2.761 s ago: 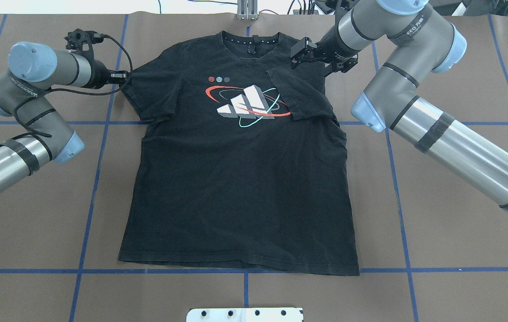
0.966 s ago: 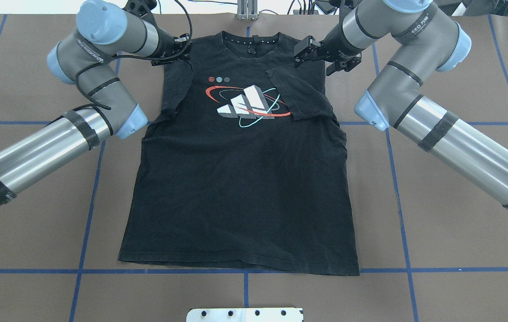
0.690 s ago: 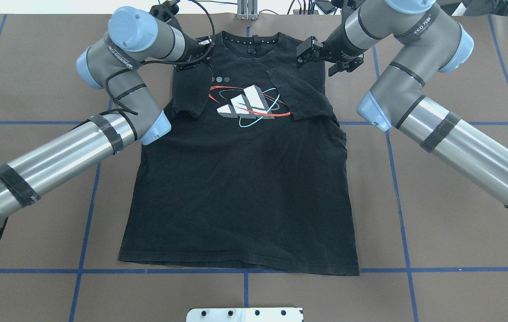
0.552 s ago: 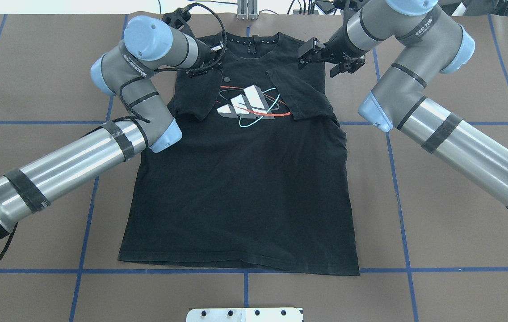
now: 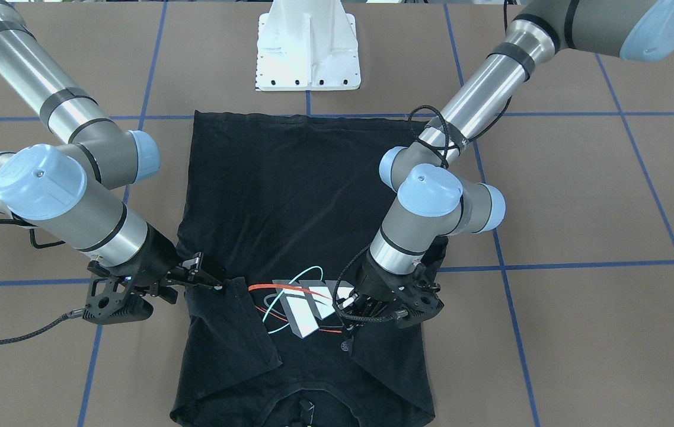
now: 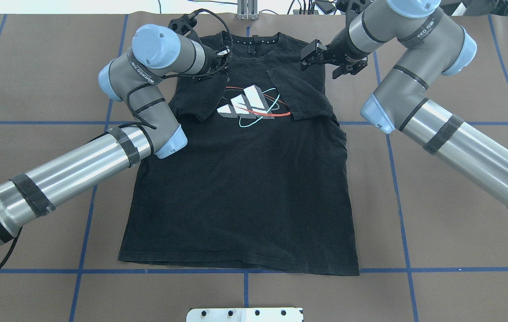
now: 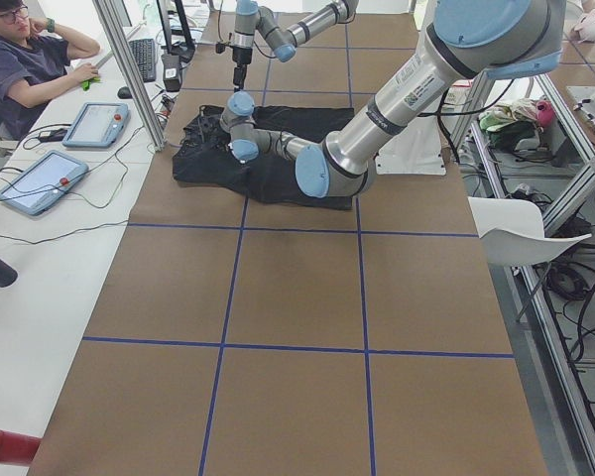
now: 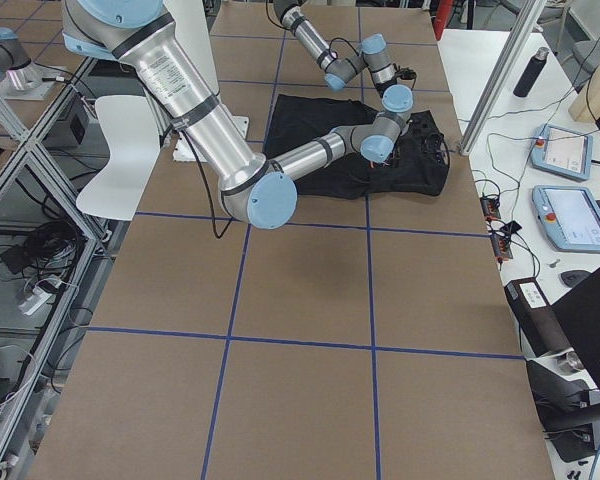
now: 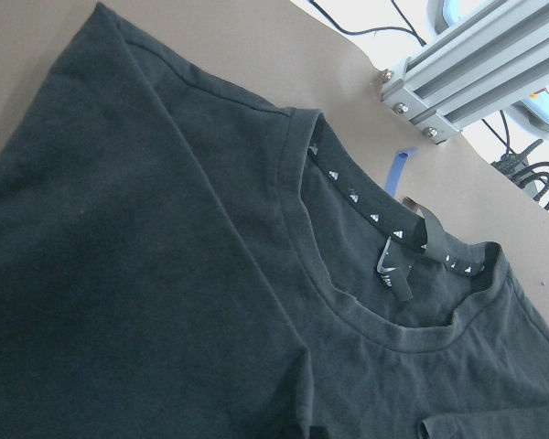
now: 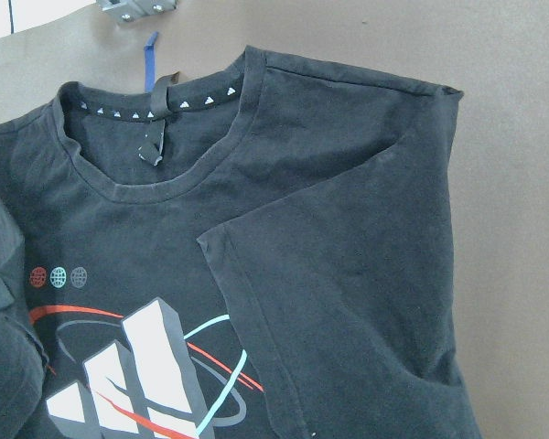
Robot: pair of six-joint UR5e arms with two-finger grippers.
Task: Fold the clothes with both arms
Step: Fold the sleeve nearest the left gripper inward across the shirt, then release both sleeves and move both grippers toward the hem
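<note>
find the black t-shirt [image 6: 240,188] spread front up on the brown bench [image 6: 437,223], collar [image 6: 250,42] at the far end from the robot, bottom hem just beside a blue tape line [image 6: 35,271] and near the white pedestal base [image 5: 307,47]. note the right sleeve [image 6: 303,96] folded inward, lying flat on the chest, overlapping one end of the block logo [image 6: 245,105]. locate the right end effector [image 6: 309,54], at the tip of the right arm [image 6: 459,147], over the right shoulder of the shirt, fingers spread, gripping nothing; contact with the cloth not determinable. locate the left end effector [image 6: 222,60], at the tip of the left arm [image 6: 79,174], over the upper chest just beside the collar, pressed together on the edge of the left sleeve [image 6: 195,96]. note this sleeve drawn inward across the chest, raised at the pinched end, free corner draped on the shirt, overlapping the other end of the logo. in the right wrist view, see three small round marks [image 10: 57,276] between collar and logo. in the left wrist view, see a row of small white marks [image 9: 352,192] inside the collar and a black loop [image 9: 398,261] hanging at its middle. in the exterior left view, note a seated person [image 7: 25,59] beside the bench.
</note>
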